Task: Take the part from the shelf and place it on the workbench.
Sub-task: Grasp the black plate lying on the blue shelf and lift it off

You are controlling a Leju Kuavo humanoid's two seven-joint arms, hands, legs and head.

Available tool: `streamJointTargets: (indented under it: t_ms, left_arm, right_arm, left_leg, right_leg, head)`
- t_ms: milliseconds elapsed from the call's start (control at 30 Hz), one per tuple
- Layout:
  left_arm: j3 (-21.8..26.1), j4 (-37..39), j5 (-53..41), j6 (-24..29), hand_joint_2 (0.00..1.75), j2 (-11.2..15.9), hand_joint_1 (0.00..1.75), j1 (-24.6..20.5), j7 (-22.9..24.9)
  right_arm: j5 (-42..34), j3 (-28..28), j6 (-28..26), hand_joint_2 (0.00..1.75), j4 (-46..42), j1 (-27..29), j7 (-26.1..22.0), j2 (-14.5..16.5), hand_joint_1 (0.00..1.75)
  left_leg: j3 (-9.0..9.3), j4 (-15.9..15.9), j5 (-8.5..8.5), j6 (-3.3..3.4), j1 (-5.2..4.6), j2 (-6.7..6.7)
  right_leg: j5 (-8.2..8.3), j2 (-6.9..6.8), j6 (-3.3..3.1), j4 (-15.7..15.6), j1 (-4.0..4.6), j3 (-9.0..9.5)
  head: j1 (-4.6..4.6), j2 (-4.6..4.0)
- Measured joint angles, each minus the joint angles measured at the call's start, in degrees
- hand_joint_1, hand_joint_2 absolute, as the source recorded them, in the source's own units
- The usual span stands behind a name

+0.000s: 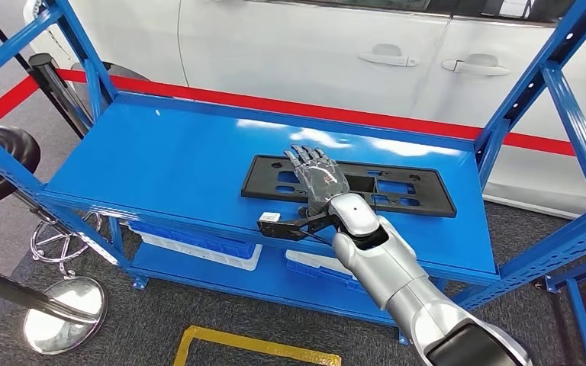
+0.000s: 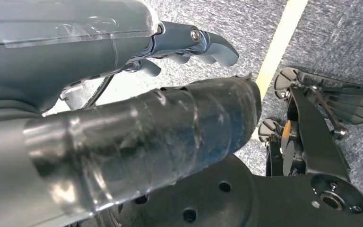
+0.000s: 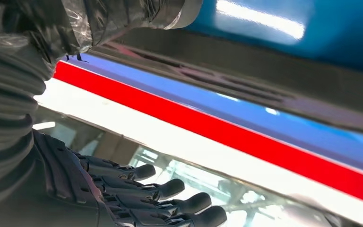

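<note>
The part is a flat black plastic plate [image 1: 397, 187] with cut-outs, lying on the top level of the blue shelf [image 1: 175, 160], right of its middle. My right hand [image 1: 320, 179] is stretched flat over the plate's left half, fingers straight and spread, holding nothing. Whether it touches the plate I cannot tell. In the right wrist view the right hand [image 3: 137, 194] has its fingers extended, with the dark plate [image 3: 246, 71] and the blue shelf top [image 3: 312, 28] beside it. My left hand [image 2: 123, 85] hangs over the floor with nothing in it, fingers loosely bent.
A white car [image 1: 290, 53] stands just behind the shelf, with a red barrier belt strung along it. Blue uprights [image 1: 549, 84] frame the shelf's ends. Blue bins [image 1: 198, 244] sit on the lower level. Stanchion bases [image 1: 65, 313] stand at the left.
</note>
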Motion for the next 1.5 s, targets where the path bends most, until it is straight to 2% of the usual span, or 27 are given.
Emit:
streamJointTargets:
  t_ms: [200, 467, 600, 1167, 1300, 1500]
  left_arm:
    - [1.02, 0.0, -0.91, -0.02, 0.0, -0.16, 0.0, -0.07, -0.64]
    - [2.67, 0.0, -1.34, -0.1, 0.0, -0.6, 0.0, -0.31, -0.43]
    - [3.25, 0.0, -1.46, -0.1, 0.0, -0.73, 0.0, -0.35, -0.49]
    - [4.25, 0.0, -1.91, -0.1, 0.0, -0.81, 0.0, -0.38, -0.96]
    - [4.26, 0.0, -1.91, -0.1, 0.0, -0.81, 0.0, -0.38, -0.99]
    - [4.4, 0.0, -2.44, -0.11, 0.0, -0.81, 0.0, -0.39, -1.15]
  right_arm:
    - [6.41, 0.0, 3.01, 1.75, 12.24, -4.28, 6.98, 2.03, 0.0]
    - [8.07, -0.01, 3.41, 1.75, 19.76, -7.59, 8.43, 2.35, 0.0]
    - [8.53, -0.04, 3.98, 1.75, 20.84, -8.09, 8.36, 2.5, 1.34]
    - [8.47, -0.61, 4.12, 1.75, 22.04, -7.73, 8.4, 2.77, 1.34]
    - [8.48, -0.62, 4.1, 1.75, 22.15, -7.79, 8.4, 2.78, 1.73]
    - [8.57, -1.31, 3.01, 1.75, 22.15, -7.73, 8.12, 2.79, 1.75]
  left_leg:
    - [0.02, -0.01, 0.05, 0.01, 0.02, 0.0]
    - [0.18, -0.03, 0.04, 0.0, 0.03, 0.04]
    - [0.24, -0.03, 0.05, 0.01, 0.02, 0.04]
    - [0.23, -0.03, 0.05, 0.01, 0.02, 0.04]
    - [0.24, -0.03, 0.05, 0.01, 0.02, 0.05]
    - [0.24, -0.03, 0.05, 0.01, 0.02, 0.04]
  right_leg:
    - [-0.02, -0.05, 0.02, 0.12, 0.01, -0.04]
    - [-0.06, 0.0, 0.05, 0.11, 0.01, 0.11]
    - [-0.05, 0.0, 0.06, 0.11, 0.0, 0.17]
    - [-0.03, 0.03, 0.09, 0.12, 0.0, 0.12]
    - [-0.03, 0.01, 0.09, 0.12, 0.0, 0.14]
    - [-0.04, 0.0, 0.09, 0.11, 0.0, 0.15]
  head:
    - [-0.01, 0.0]
    - [-0.01, 0.0]
    - [0.0, 0.0]
    - [-0.01, 0.0]
    - [-0.01, 0.0]
    - [0.0, 0.0]
